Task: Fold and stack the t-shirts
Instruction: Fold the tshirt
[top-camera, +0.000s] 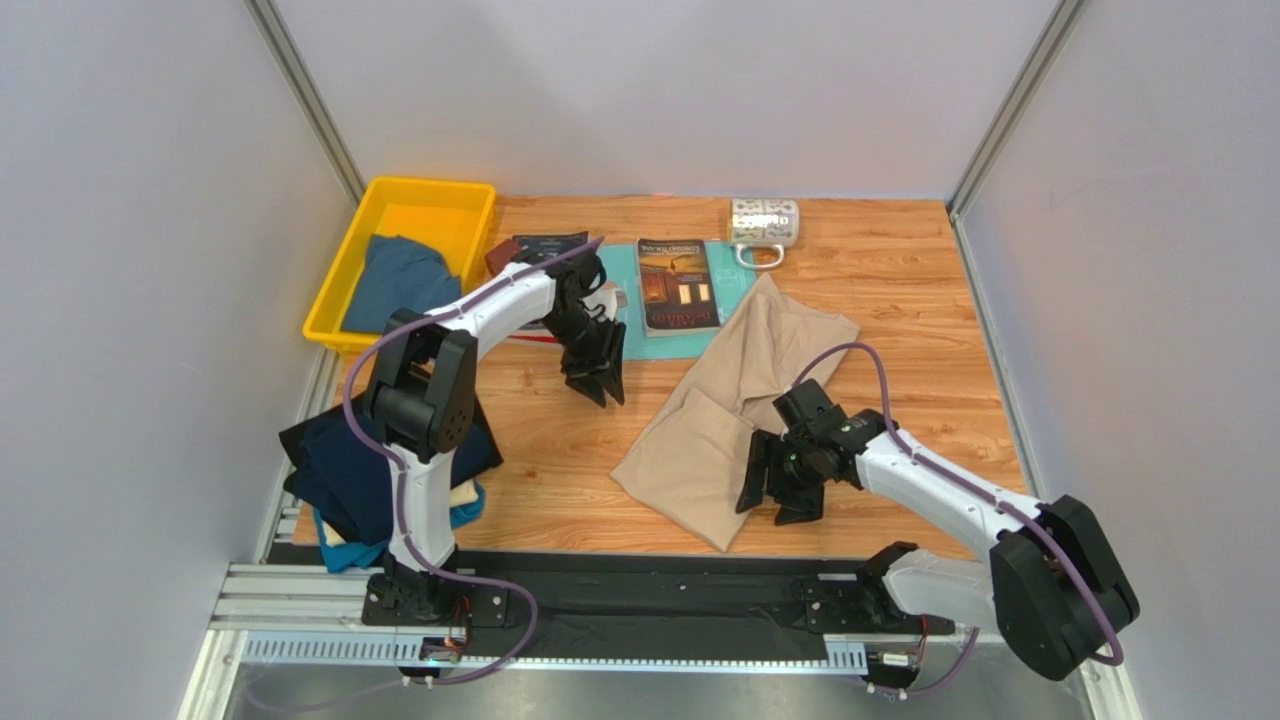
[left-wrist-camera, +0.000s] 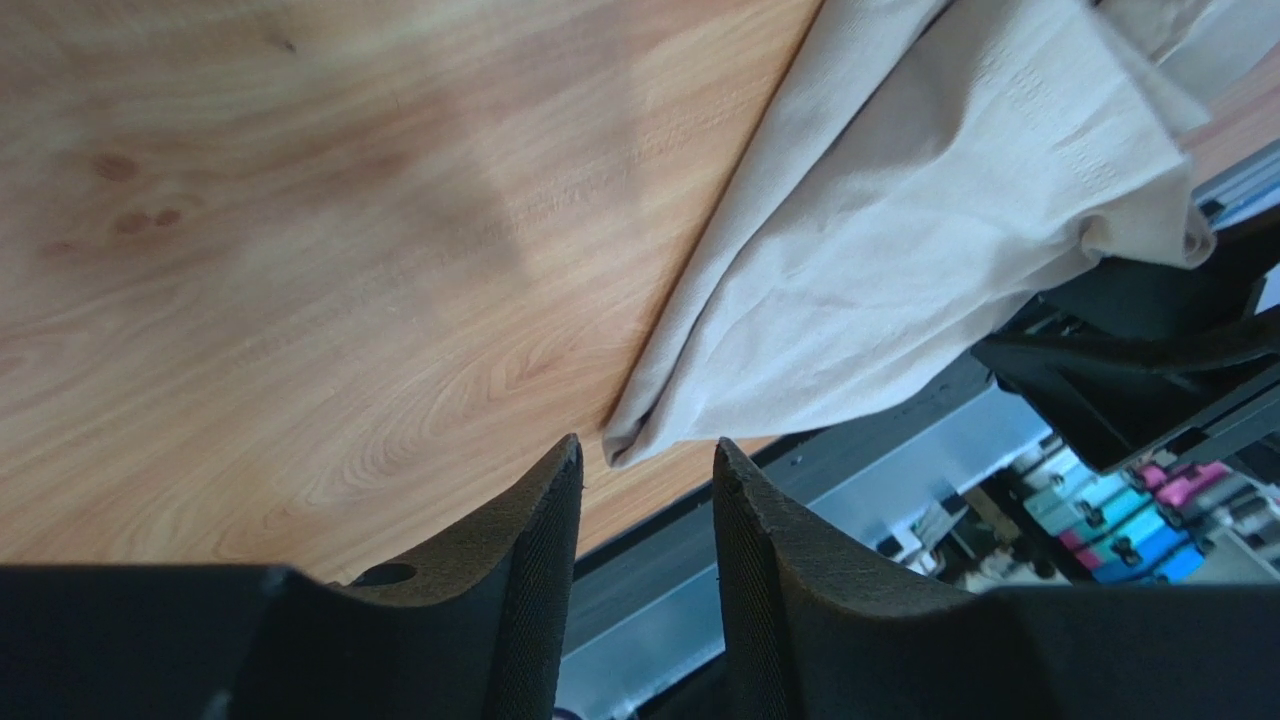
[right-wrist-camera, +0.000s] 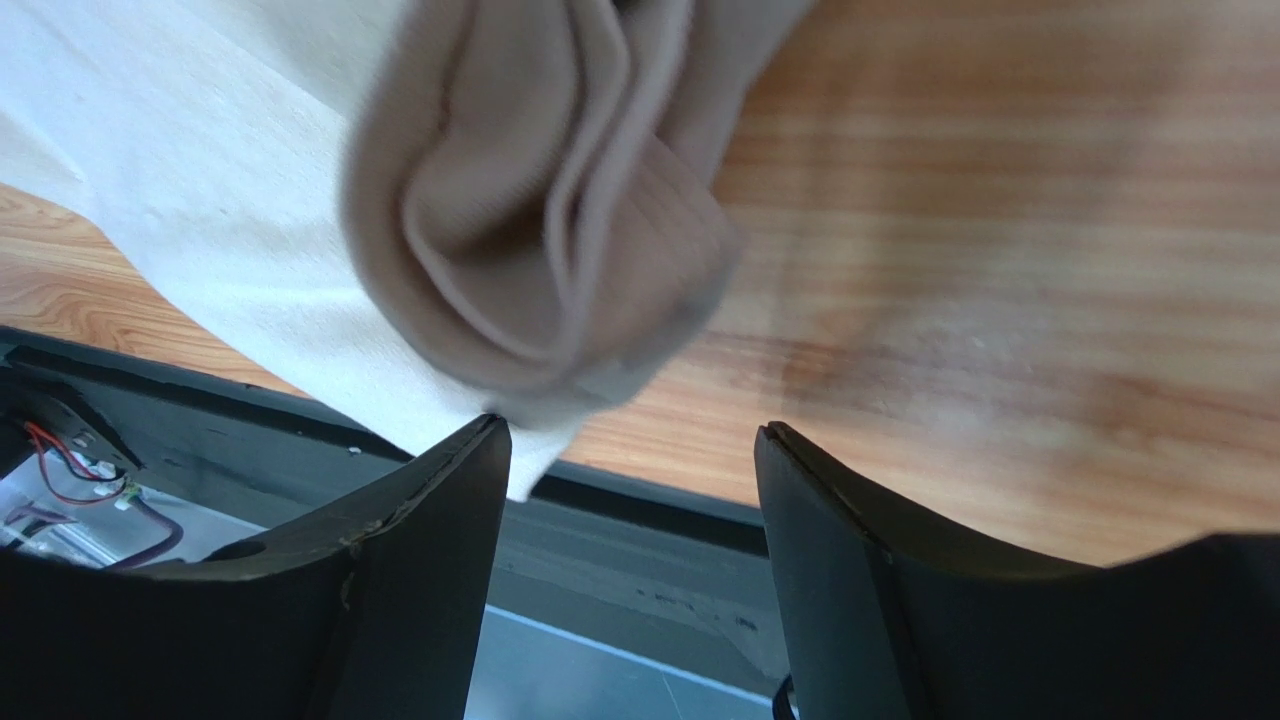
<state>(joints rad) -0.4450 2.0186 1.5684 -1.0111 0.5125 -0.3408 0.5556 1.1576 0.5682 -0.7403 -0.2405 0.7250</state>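
Right gripper (top-camera: 777, 495) — jaws wide, empty — at the bunched beige t-shirt (top-camera: 706, 420); left gripper (top-camera: 601, 390) half-parted, empty.

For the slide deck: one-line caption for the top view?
Left gripper and right gripper, both open, flank the beige t-shirt on the table; blue shirt in yellow bin.

Six t-shirts (top-camera: 736, 413), two books (top-camera: 672, 285), one bin (top-camera: 394, 192)

Beige t-shirt (top-camera: 729, 402), yellow bin (top-camera: 428, 186)
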